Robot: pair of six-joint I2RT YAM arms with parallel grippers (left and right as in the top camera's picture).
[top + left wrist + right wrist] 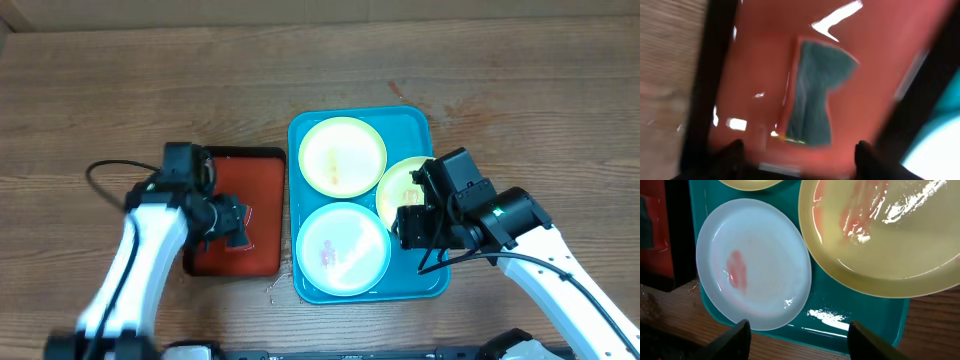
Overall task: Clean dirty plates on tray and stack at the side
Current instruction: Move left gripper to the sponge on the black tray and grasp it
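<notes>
Left gripper (799, 147), jaws apart, hangs over what seems a teal-topped sponge (815, 95), blurred; right gripper (799, 327), also apart, above the tray (840, 322).

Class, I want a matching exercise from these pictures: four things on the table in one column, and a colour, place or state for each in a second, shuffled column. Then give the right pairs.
Things
1. light blue plate
2. smaller tray
3. sponge
4. larger tray

Descriptions
A. turquoise with a raised rim
B. lies on the smaller tray
C. has a reddish smear and sits at the robot's end of the larger tray
D. red with a black rim, to the left of the larger tray

Pairs: 1-C, 2-D, 3-B, 4-A
</notes>
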